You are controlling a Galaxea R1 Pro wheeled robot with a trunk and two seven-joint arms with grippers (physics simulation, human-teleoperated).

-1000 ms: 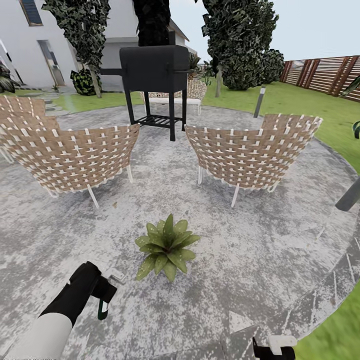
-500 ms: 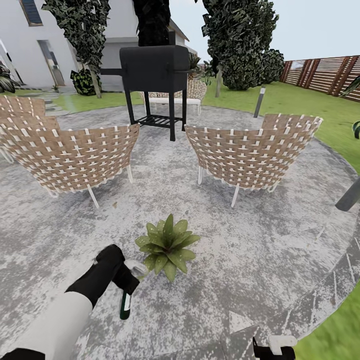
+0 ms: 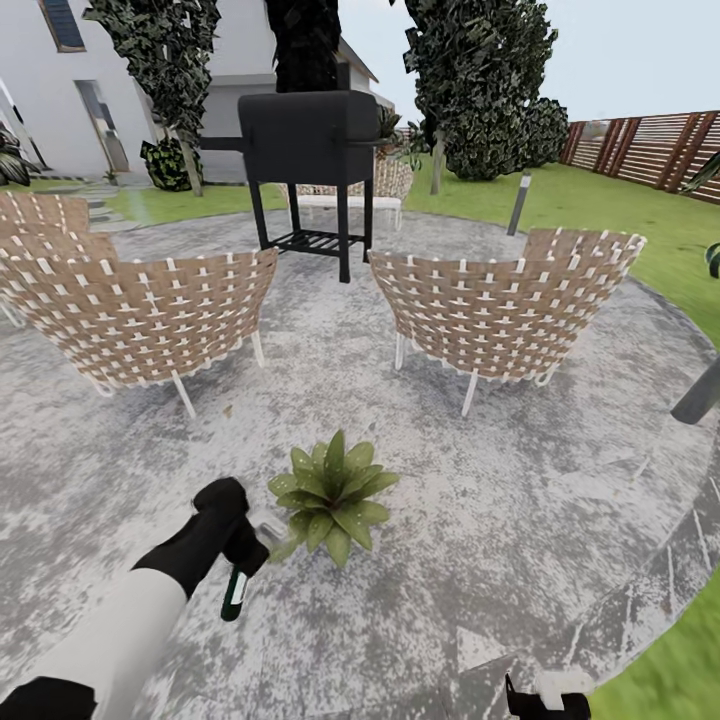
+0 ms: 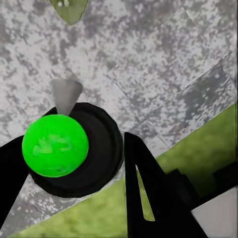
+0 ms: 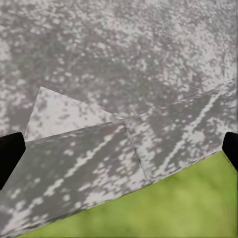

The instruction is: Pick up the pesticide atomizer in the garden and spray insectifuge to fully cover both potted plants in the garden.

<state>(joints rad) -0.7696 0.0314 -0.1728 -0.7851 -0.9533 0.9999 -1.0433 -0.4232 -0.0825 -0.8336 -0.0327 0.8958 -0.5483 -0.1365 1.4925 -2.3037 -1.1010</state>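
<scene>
I'm gripping the pesticide atomizer (image 3: 237, 590), a dark green bottle with a black collar and pale grey nozzle, in my left gripper (image 3: 240, 560), fingers clamped on either side of it. In the left wrist view I'm looking down past the bright green round bottle body (image 4: 55, 145) and the grey nozzle cone (image 4: 66, 95), which is pointing toward a green leaf tip (image 4: 69, 9) at the frame edge. The target, a low potted plant (image 3: 331, 494) of pointed green leaves with paler edges, is sitting near the middle of the round grey mottled paved patio (image 3: 520, 500), just beside the nozzle and apart from it as far as I can tell. My right gripper (image 5: 119, 151) is hanging spread wide and empty over the patio's outer edge, where the paving meets the green lawn (image 5: 163, 208). Two woven tan wicker chairs (image 3: 500, 305) and a black box grill on legs (image 3: 308, 140) are standing further back on the patio, well clear of the work. Step in hand, I'm judging: spraying the first plant; pickup done. Next move needs the nozzle swept across the whole rosette for full coverage, keeping it aimed at the leaves rather than the paving. A second plant isn't one I'm picking out here, so it'll need locating afterwards.
</scene>
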